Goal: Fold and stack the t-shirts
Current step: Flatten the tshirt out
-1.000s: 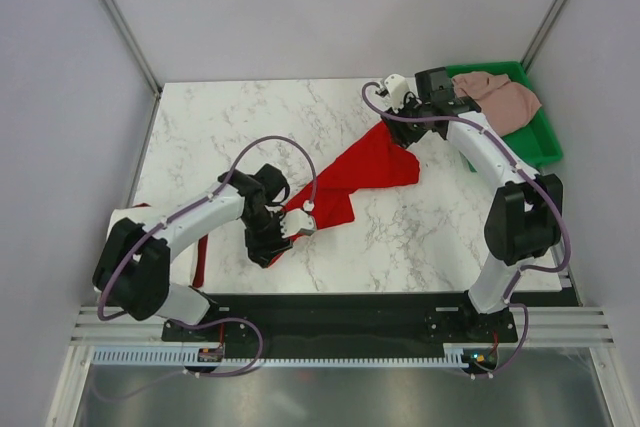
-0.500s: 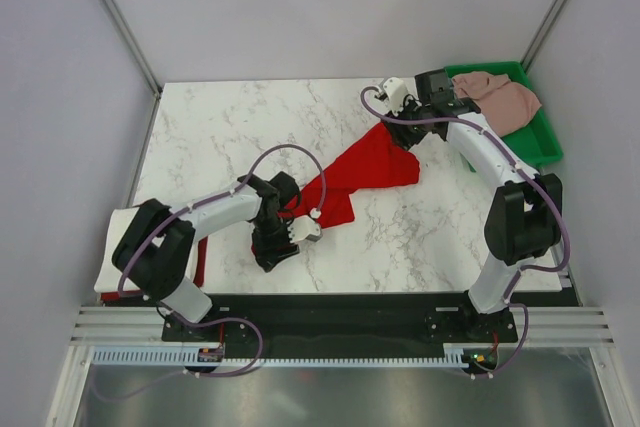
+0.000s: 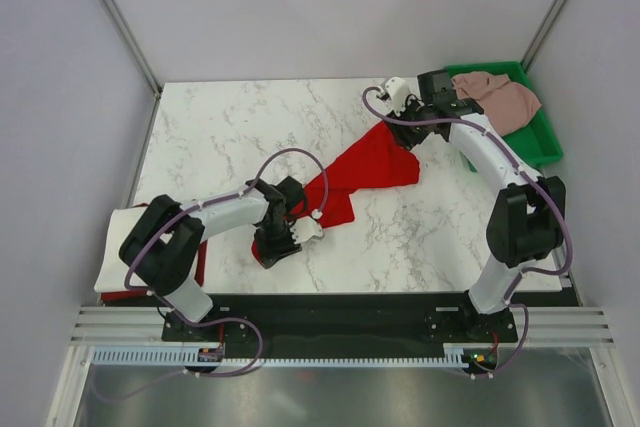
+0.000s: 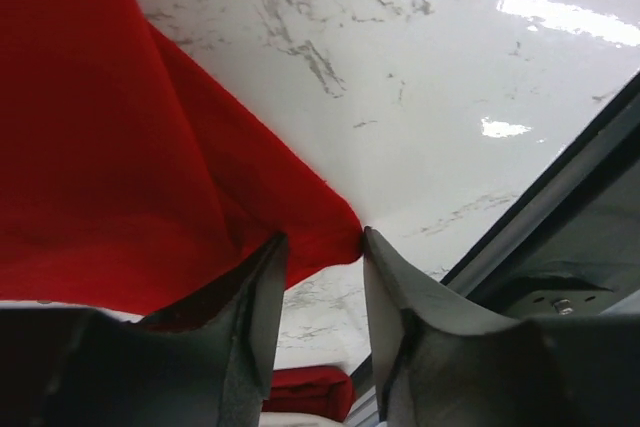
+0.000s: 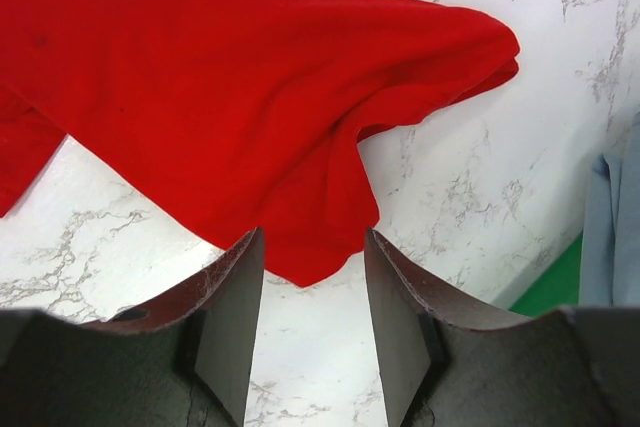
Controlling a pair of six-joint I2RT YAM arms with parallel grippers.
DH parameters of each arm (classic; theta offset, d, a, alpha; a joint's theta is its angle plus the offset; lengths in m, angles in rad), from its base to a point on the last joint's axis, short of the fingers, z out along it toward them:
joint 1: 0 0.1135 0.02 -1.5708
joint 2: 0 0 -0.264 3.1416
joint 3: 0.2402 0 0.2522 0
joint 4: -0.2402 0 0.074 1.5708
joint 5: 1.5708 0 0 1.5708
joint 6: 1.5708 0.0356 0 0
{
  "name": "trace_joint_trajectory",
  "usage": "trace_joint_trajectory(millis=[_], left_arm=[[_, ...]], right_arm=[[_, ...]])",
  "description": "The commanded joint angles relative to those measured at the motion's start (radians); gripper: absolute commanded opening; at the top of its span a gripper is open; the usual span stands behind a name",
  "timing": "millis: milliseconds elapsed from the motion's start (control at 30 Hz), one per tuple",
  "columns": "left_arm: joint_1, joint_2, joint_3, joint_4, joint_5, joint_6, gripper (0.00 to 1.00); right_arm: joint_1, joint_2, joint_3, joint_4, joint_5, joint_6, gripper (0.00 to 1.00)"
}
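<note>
The red t-shirt [image 3: 365, 167] lies stretched in a slanting band across the middle of the table [image 3: 200, 127], one end toward the far right corner and the other pointing at the near edge. It has not shifted in the last second. What has changed is my left arm: its gripper has come down close to the table at the shirt's near corner, and its jaws are closing. That corner now sits between the jaws, which stand part-way apart; I cannot tell whether they pinch it yet (the cloth fills the gap but looks slack). The right gripper [image 5: 312, 237] has held its place over the far end, jaws wide and nothing in them. I read this as the grab before spreading the shirt flat, so folding has hardly begun. A pale pink shirt [image 3: 505, 97] waits in the green tray [image 3: 540, 142] at the far right corner.
</note>
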Motion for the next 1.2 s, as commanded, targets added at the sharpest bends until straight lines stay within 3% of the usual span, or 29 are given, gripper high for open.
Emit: trace_joint_trajectory(millis=[0, 233, 367, 533, 700, 867, 1167], left_arm=[[-0.025, 0.085, -0.083, 0.162, -0.057, -0.059, 0.44], [-0.045, 0.079, -0.106, 0.190, -0.108, -0.077, 0.26], [-0.045, -0.004, -0.097, 0.176, -0.148, -0.062, 0.03], [-0.030, -0.219, -0.100, 0.128, -0.226, 0.002, 0.02], [0.131, -0.288, -0.063, 0.088, -0.156, 0.029, 0.02], [0.220, -0.282, 0.003, 0.082, -0.125, 0.033, 0.02], [0.265, -0.242, 0.078, 0.071, -0.125, 0.007, 0.02]], right_arm=[[-0.002, -0.065, -0.018, 0.009, -0.006, -0.025, 0.53], [-0.007, -0.086, -0.041, 0.014, -0.003, -0.025, 0.52], [-0.008, -0.092, -0.042, 0.028, -0.007, -0.013, 0.52], [-0.007, -0.079, -0.067, 0.010, -0.024, -0.092, 0.53], [-0.013, 0.019, -0.058, -0.052, -0.024, -0.128, 0.56], [-0.021, 0.070, -0.081, -0.103, -0.038, -0.177, 0.57], [-0.027, 0.133, -0.127, -0.101, 0.000, -0.244, 0.59]])
